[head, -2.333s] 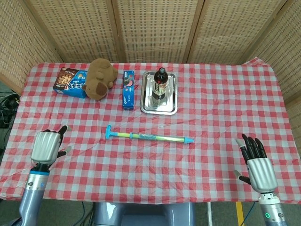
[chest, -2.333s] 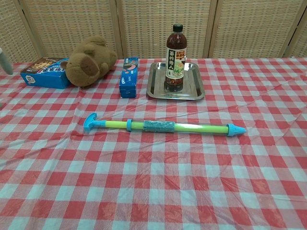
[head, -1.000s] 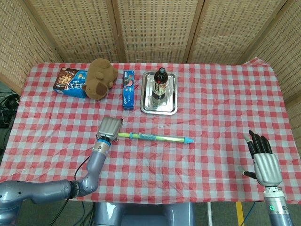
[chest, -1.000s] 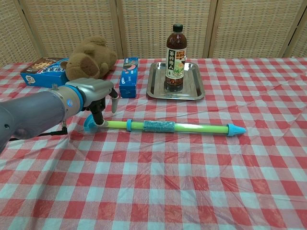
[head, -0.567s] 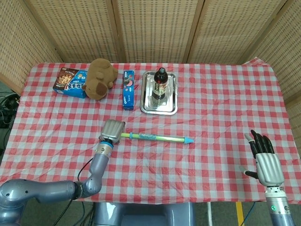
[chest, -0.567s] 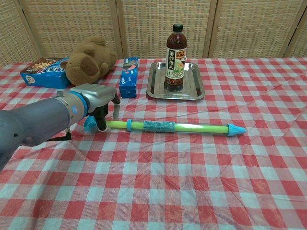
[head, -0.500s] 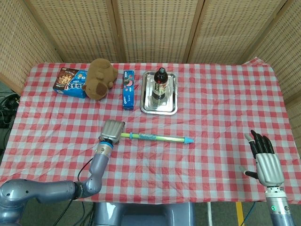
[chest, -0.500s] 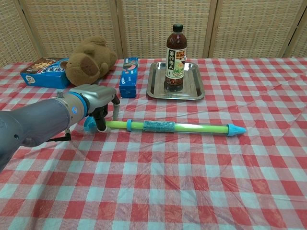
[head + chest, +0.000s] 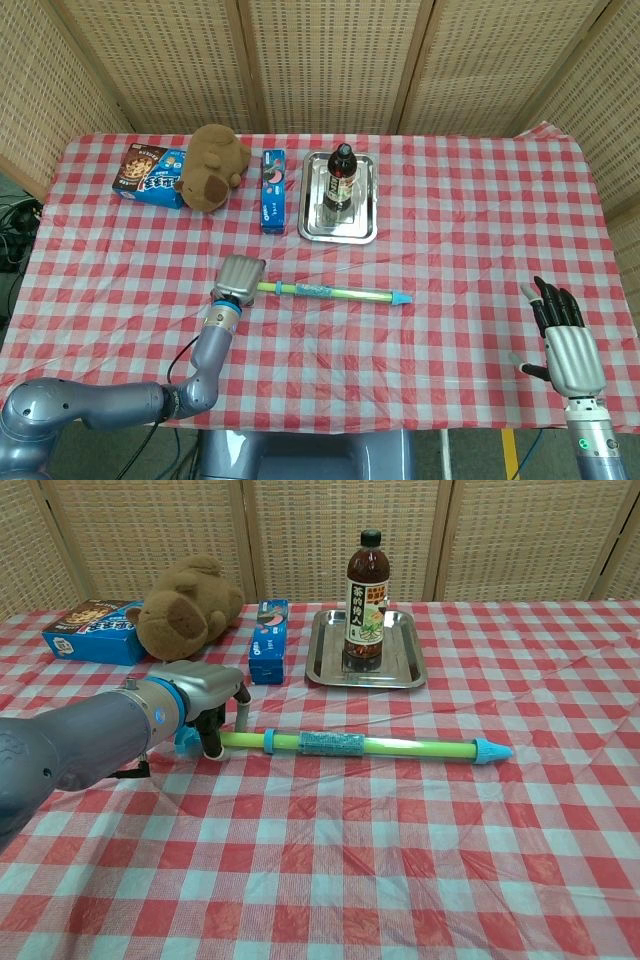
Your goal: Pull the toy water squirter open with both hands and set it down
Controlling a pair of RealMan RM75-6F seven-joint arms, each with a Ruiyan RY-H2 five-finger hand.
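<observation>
The toy water squirter (image 9: 330, 291) lies flat across the middle of the checked table; it is a green-yellow tube with a blue nozzle (image 9: 491, 750) at its right end. Its blue handle end (image 9: 184, 742) is mostly covered by my left hand (image 9: 205, 694), which sits over it. One dark fingertip (image 9: 211, 746) comes down in front of the rod, and a pale finger (image 9: 243, 708) hangs just behind it without touching. My left hand (image 9: 240, 274) shows no firm grip. My right hand (image 9: 564, 338) is open, fingers spread, off the table's front right corner, far from the toy.
Behind the squirter, a dark bottle (image 9: 365, 583) stands on a metal tray (image 9: 400, 666). Left of it are a blue snack box (image 9: 268, 641), a brown plush toy (image 9: 188, 606) and a blue cookie box (image 9: 90, 630). Wicker screens close off the back.
My left hand came from the table's front left edge to the squirter's handle end and has barely moved in the last half second. The right hand shifted slightly to the right. The squirter has not moved.
</observation>
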